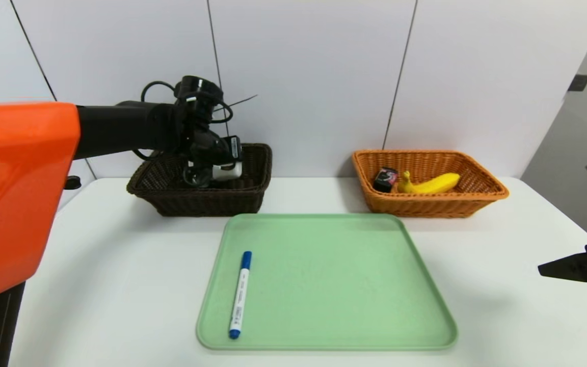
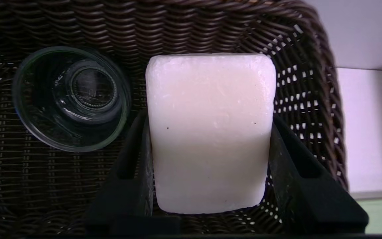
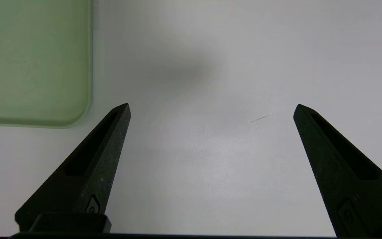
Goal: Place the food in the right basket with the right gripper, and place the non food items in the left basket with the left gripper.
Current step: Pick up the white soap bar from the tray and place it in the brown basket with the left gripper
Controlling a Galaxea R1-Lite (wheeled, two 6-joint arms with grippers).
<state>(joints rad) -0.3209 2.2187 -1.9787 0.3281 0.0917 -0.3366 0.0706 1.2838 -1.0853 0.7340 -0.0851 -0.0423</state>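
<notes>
Soap (image 2: 210,132), clamped in the left claw (image 2: 211,186) over the dark basket (image 2: 313,99), could drop onto the glass jar (image 2: 71,98) just beside it if let go askew, while the right claw (image 3: 211,109) hangs spread above the surface (image 3: 227,66).

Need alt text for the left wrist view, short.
The left pincer grips a pale white block, one black finger on each side, over the inside of the dark brown wicker basket. A clear glass jar lies on the basket floor beside the block.
</notes>
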